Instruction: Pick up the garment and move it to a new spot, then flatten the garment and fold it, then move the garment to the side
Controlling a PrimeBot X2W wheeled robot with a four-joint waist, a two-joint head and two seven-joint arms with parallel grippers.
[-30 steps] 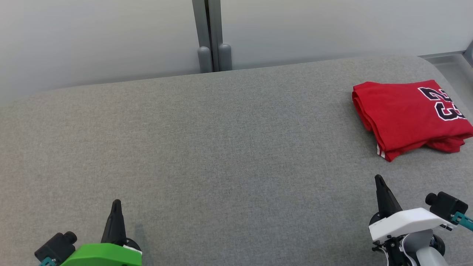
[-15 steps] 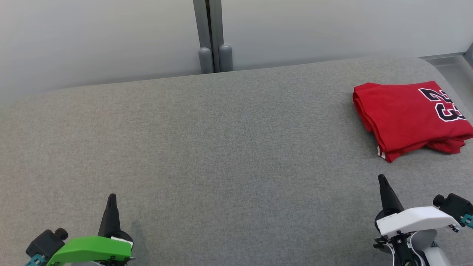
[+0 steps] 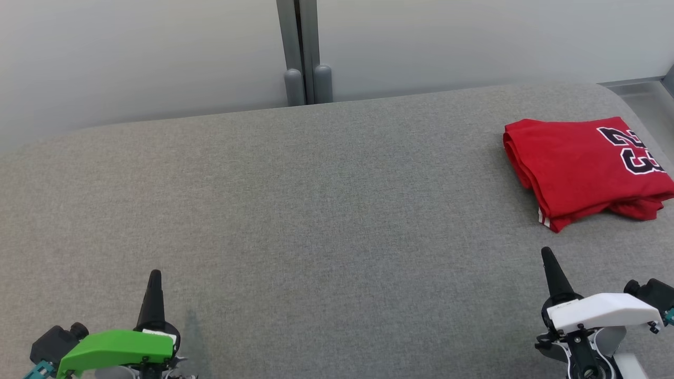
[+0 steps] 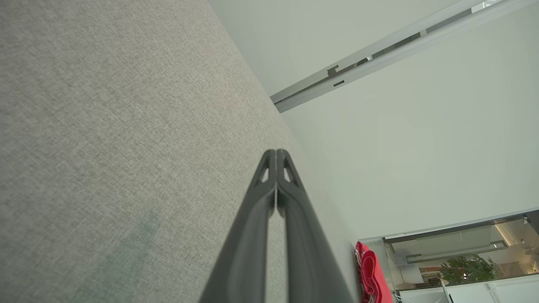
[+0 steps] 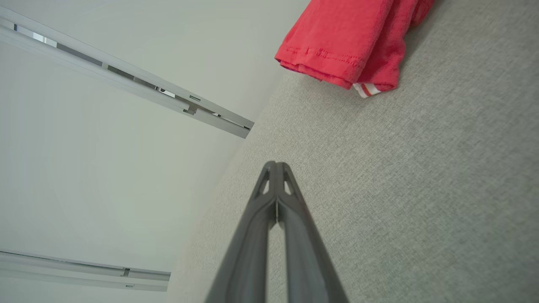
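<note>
The garment (image 3: pixel 584 166) is a red shirt with a black and white number, folded into a compact stack at the far right of the grey surface (image 3: pixel 316 210). Its hem with a white and red tag lies at the top of the right wrist view (image 5: pixel 349 42), and a red sliver of it appears low in the left wrist view (image 4: pixel 370 273). My left gripper (image 3: pixel 154 276) is shut and empty at the lower left, far from the garment. My right gripper (image 3: pixel 547 253) is shut and empty at the lower right, a short way in front of the garment's near edge.
A pale wall with a grey vertical post (image 3: pixel 303 52) stands behind the surface's far edge. The surface's rounded right corner drops off just beyond the garment. A broad stretch of grey fabric lies between the two grippers.
Both grippers have moved slightly up and slightly outward. The garment has stayed where it lies.
</note>
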